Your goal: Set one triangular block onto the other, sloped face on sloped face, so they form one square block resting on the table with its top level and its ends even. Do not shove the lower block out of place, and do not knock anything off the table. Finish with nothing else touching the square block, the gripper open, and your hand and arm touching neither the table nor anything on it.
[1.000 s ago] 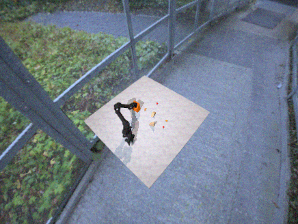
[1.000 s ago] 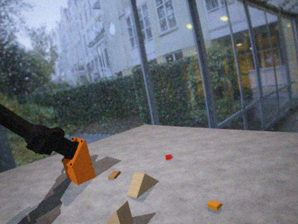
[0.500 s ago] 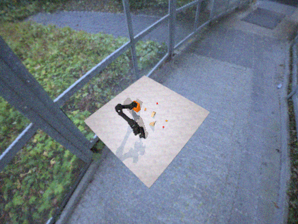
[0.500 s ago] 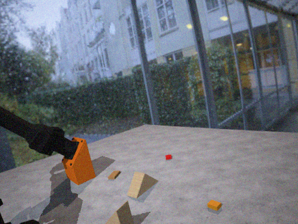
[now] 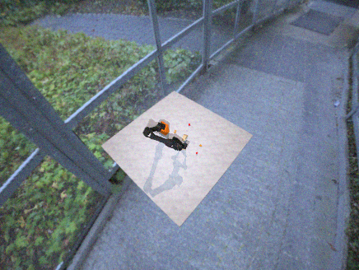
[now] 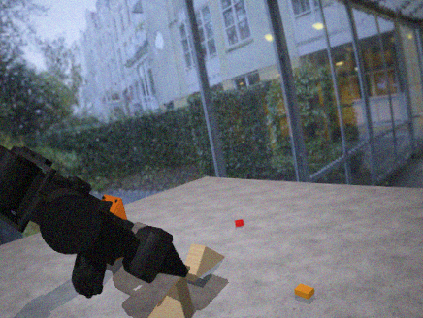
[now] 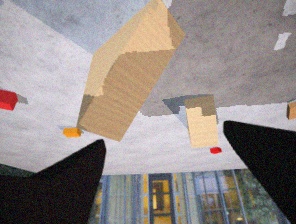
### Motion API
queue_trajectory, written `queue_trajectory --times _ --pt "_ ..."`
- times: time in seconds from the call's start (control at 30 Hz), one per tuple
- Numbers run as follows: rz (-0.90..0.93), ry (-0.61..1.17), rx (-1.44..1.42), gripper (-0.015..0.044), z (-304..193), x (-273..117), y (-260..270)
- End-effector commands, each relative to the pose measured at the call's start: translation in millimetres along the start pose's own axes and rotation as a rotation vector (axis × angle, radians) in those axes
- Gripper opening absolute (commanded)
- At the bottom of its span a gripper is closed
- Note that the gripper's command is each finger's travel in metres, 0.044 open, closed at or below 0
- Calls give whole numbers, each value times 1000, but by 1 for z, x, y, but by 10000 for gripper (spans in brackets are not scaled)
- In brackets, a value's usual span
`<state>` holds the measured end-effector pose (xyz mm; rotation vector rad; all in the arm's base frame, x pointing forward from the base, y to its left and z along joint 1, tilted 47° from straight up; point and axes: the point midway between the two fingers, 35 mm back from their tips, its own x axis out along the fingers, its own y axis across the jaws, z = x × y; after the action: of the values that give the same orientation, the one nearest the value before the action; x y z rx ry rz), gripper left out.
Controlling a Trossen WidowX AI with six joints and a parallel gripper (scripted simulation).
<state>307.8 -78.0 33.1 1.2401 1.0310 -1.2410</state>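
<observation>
Two tan triangular blocks rest apart on the table [image 5: 177,206] [image 6: 349,218]. The nearer block [image 6: 170,306] [image 7: 132,82] stands at the bottom of the exterior view, its upper end partly covered by the gripper, and looks large at the left in the wrist view. The farther block [image 5: 184,137] [image 6: 198,259] [image 7: 202,127] shows a sloped side and a ridge. My gripper [image 5: 184,146] [image 6: 138,285] [image 7: 164,136] is open and empty, low over the table close to the nearer block. Whether a finger touches that block is hidden. In the top view the gripper hides most of it.
An orange piece [image 5: 200,145] [image 6: 305,291] [image 7: 71,132] and a red piece [image 5: 197,153] [image 7: 7,100] lie beyond the nearer block. Another red piece [image 5: 189,124] [image 6: 239,223] [image 7: 215,150] lies beyond the farther block. A brown-orange piece [image 5: 175,132] [image 7: 292,110] lies toward the orange arm base [image 5: 165,128] [image 6: 115,207].
</observation>
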Motion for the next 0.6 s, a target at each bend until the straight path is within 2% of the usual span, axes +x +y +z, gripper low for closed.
queue_trajectory --times 0.0,0.27,0.57 --pt "-170 62 -61 440 -32 7 -30" --pt "-178 65 -64 440 -34 14 -32" --pt "-180 65 -65 440 -39 100 -53"
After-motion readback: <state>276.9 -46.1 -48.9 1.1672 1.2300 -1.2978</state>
